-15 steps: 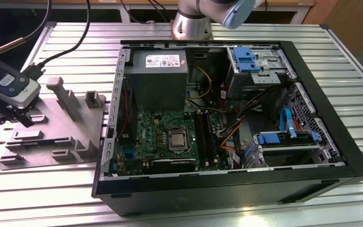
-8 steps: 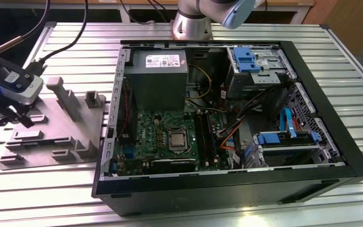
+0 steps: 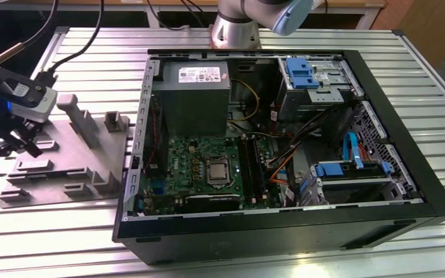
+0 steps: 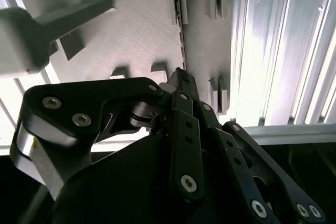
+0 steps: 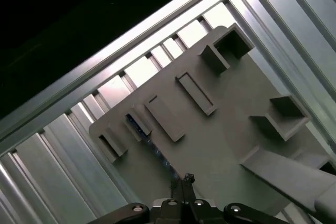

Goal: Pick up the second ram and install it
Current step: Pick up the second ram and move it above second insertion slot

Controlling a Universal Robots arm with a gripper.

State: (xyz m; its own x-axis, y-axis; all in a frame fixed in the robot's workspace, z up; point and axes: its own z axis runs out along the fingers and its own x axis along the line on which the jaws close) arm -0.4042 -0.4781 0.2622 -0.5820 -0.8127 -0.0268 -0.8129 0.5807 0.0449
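Over at the exterior view's left, the gripper [image 3: 23, 143] hangs above the grey holder tray [image 3: 53, 196], well apart from the open computer case [image 3: 284, 231]. In the second wrist view its fingers [image 4: 181, 85] are pressed together above the thin edge of the second ram [image 4: 181, 45], which stands in its tray slot. They're not pinching it, by the look of it. So the grab seems not yet made, nor the lift. Further right, the motherboard's black slots [image 3: 251, 168] wait: the carry and the seating are left to do.
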